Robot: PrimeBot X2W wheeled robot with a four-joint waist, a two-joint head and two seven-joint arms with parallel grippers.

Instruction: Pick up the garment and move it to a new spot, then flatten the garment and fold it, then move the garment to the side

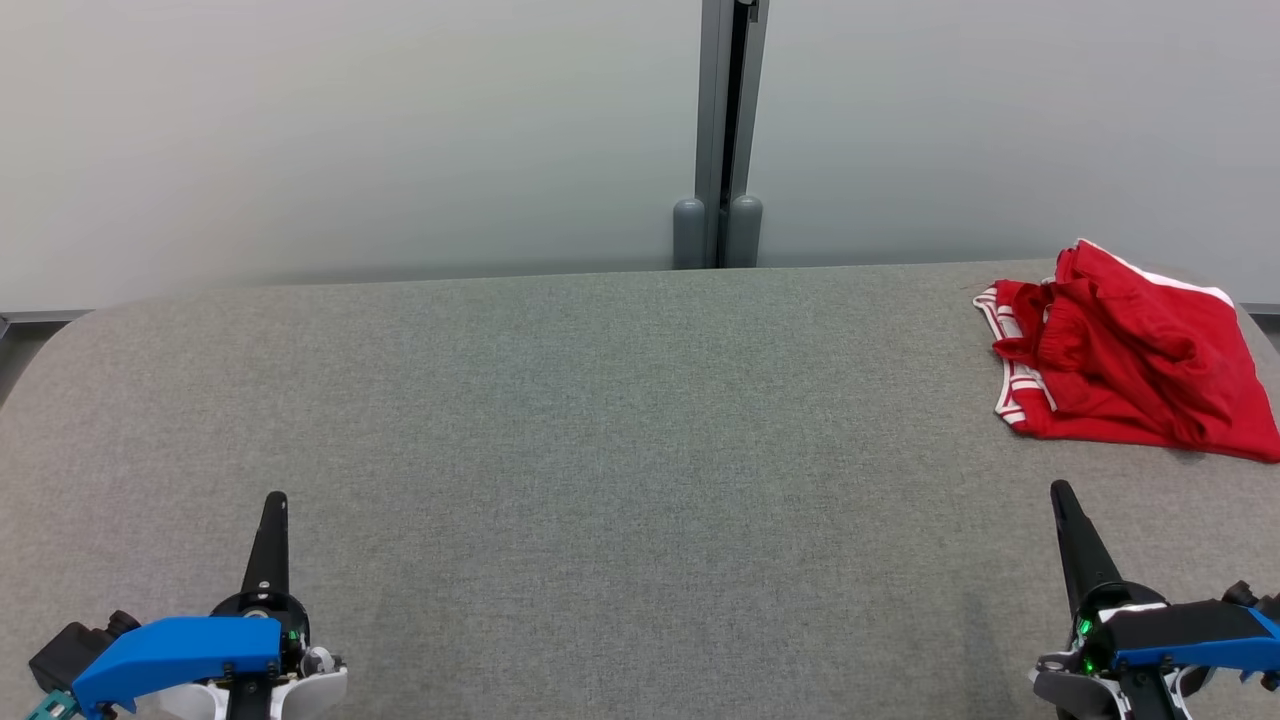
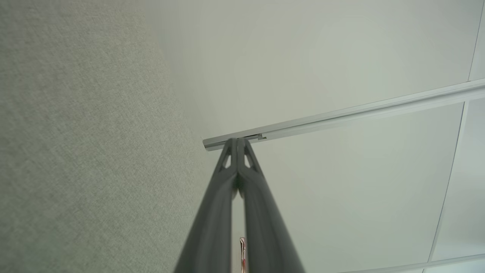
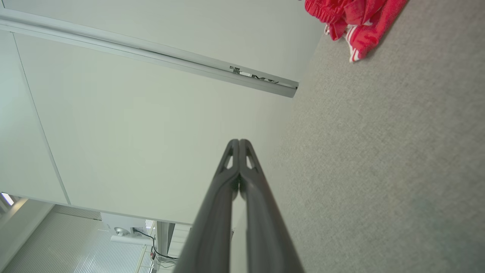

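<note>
Left claw and right claw sit near, closed and empty, likely parked; garment lies crumpled far right

Grey woven-fabric table top, far left corner rounded, spans the head view. Behind it stand smooth pale grey-white wall panels, split by a grey metal vertical post with a dark slot. Two rounded grey cylindrical caps stand side by side at the post's foot, at the table's far edge. In the right wrist view, past the panel edge, there is a pale ribbed surface, a white boxy device and thin black cables. Detail there is too small to tell.
</note>
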